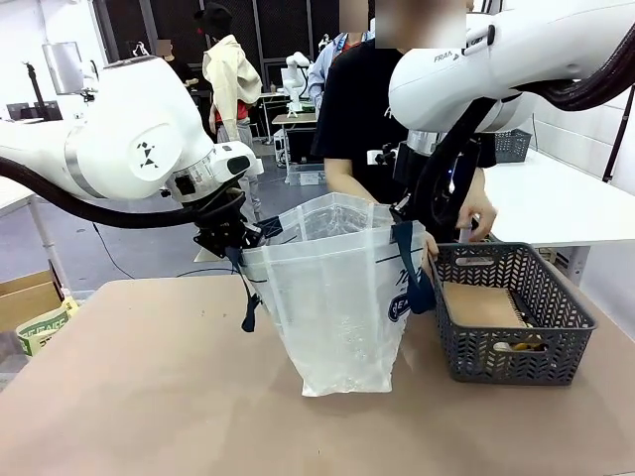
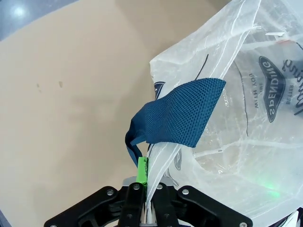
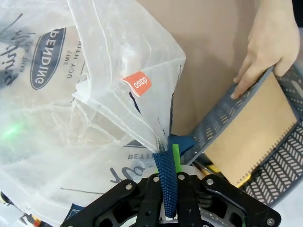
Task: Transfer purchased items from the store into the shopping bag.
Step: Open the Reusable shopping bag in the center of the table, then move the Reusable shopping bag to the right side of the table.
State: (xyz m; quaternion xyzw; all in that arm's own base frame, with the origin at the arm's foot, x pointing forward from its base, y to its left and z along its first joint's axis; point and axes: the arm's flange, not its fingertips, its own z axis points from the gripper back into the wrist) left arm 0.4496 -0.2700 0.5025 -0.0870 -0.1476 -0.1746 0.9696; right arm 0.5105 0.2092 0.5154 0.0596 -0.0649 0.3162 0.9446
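Observation:
The shopping bag [image 1: 337, 297], translucent whitish plastic with navy straps, stands upright and spread wide at the middle of the table. My left gripper [image 1: 233, 241] is shut on its left rim; in the left wrist view the fingers [image 2: 141, 172] pinch the plastic just below a navy strap [image 2: 182, 113]. My right gripper [image 1: 407, 213] is shut on the right rim, clamping plastic and the navy strap [image 3: 166, 182] together. I can make out nothing inside the bag [image 3: 71, 109]. Items lie in the basket to its right: a flat brown pad [image 1: 481, 302] and a small yellow thing [image 1: 521, 346].
A dark grey lattice basket [image 1: 556, 342] sits right against the bag's right side. A person stands at the far side with a hand [image 1: 478, 213] on the basket's far rim [image 3: 222, 113]. Bare table lies in front and to the left. A cardboard box [image 1: 25, 297] is beyond the left edge.

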